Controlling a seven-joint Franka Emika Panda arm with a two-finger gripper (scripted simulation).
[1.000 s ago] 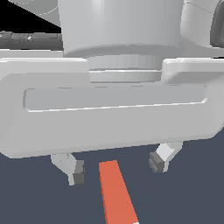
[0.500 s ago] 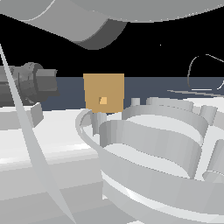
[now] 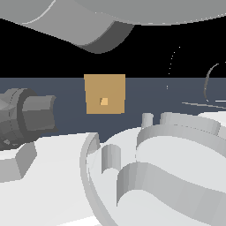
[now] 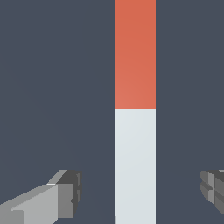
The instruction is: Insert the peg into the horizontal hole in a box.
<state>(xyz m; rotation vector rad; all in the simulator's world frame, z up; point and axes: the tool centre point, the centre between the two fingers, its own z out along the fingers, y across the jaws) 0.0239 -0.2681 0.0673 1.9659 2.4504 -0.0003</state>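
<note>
In the wrist view the peg (image 4: 135,112) lies flat on the dark slate surface (image 4: 52,78), its long axis running straight away from the camera; the orange-red section takes the far half and the pale grey-white section the near half, the colour change falling about midway up the picture. The gripper (image 4: 142,192) is released, its jaws spread wide, one finger (image 4: 65,194) on one side of the white section and the other finger (image 4: 214,186) on the other, both clear of the bar with surface showing in the gaps. The peg sits nearer the first finger than the second. In the exterior view the box (image 3: 104,94) stands upright on the surface well beyond the robot's pale body, its tan face turned toward the camera, and the hole (image 3: 104,101) shows as a small lighter square at the centre of that face; nothing is seen in it. The peg does not show in that view. Against half a second ago, the box sits in the same place in the exterior view and the arm's pale rings fill more of the foreground.
</note>
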